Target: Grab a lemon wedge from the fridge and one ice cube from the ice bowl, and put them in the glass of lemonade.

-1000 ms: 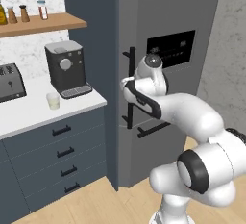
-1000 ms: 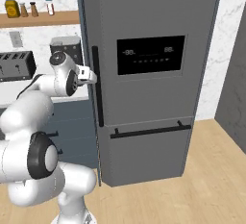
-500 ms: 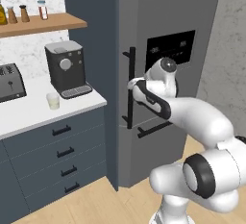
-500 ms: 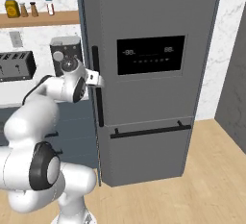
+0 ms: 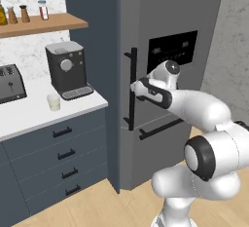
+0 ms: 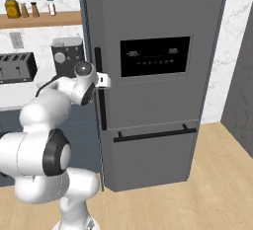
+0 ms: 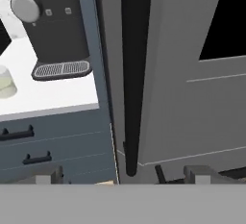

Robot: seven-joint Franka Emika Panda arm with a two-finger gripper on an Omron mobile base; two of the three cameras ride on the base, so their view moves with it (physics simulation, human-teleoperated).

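The fridge (image 6: 158, 105) looks smooth matt grey metal, its bar handle (image 7: 134, 74) matt black, beside a pale wood floor (image 6: 197, 199).

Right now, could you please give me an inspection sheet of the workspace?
Surface: white counter, blue-grey drawers below.
Job's things: tall grey fridge shut; small clear glass of lemonade beside the coffee machine; lemon wedge and ice bowl: nothing seen.
Clutter: black coffee machine; toaster; jars on wooden shelf.
Grippers: gripper at the long black vertical handle; grip unclear.
Cables: nothing seen.
Surroundings: marble wall, wood floor.
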